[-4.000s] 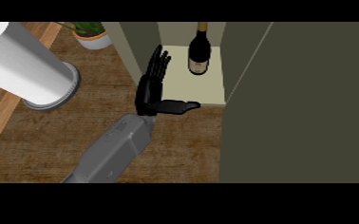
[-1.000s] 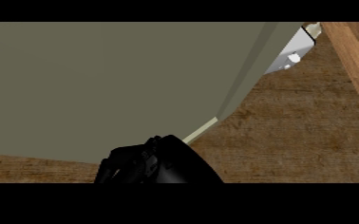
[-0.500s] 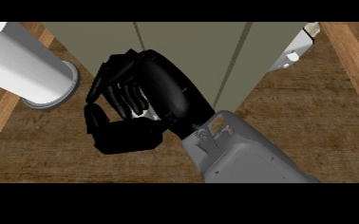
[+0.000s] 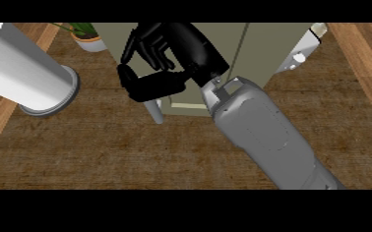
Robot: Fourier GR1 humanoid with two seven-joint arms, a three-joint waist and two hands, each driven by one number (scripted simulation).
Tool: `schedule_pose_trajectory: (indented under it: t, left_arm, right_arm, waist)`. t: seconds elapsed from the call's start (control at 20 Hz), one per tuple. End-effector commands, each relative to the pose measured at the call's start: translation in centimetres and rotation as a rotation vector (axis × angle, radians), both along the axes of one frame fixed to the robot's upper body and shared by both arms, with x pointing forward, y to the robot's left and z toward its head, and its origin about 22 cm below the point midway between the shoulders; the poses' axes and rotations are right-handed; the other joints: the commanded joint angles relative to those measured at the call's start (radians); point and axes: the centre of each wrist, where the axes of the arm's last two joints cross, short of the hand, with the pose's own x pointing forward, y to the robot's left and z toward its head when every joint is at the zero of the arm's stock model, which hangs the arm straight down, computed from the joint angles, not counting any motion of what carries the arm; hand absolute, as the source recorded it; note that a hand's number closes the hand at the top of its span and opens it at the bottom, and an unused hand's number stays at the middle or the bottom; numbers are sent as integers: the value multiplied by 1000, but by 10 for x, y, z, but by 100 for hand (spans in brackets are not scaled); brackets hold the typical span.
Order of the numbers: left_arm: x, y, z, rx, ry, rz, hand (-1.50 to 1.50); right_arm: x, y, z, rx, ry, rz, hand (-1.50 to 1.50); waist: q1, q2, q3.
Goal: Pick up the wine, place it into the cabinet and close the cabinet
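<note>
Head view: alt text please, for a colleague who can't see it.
A black right hand on a grey forearm, fingers curled, is at the olive cabinet door front. A white cylinder lies at left, a potted plant beyond; no wine bottle shows.

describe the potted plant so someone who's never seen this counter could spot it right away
Start at the olive-green cabinet at the top middle of the head view, then look to its upper left corner. There, between the cabinet and the big white cylinder, stands the potted plant. It is the only thing with green leaves, in a small white pot.
</note>
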Motion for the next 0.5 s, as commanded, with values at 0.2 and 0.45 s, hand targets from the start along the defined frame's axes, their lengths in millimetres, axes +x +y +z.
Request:
schedule_pose_trajectory:
  t: [0.2,0.45]
  left_arm:
    - [25,-26,-6,-21,23,-2,-150]
    - [27,-28,-20,-15,5,-4,-150]
  right_arm:
    - [45,-38,1,-18,-8,-98,150]
    - [64,-62,-12,-49,-18,-153,150]
  waist:
    - [-18,13,3]
    - [-3,20,2]
